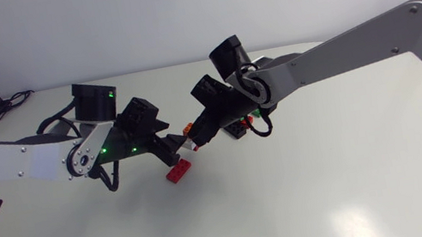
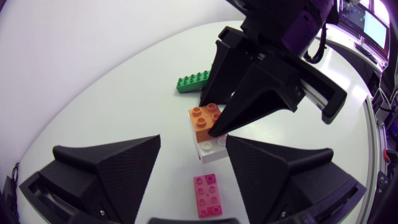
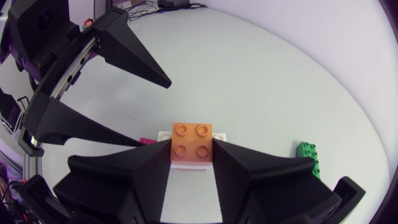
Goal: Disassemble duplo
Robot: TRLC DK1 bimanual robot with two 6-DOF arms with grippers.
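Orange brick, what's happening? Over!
Right jaws shut on orange brick, stacked on white brick. Left jaws open, white brick just beyond them. Red brick loose nearby.

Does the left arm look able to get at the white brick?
Probably yes: the white brick sits just beyond the left end effector's open fingers, sides bare; the right end effector clamps only the orange brick above.

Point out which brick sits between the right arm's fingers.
The orange brick, clamped on top of a white brick; the red brick and green brick lie loose on the table.
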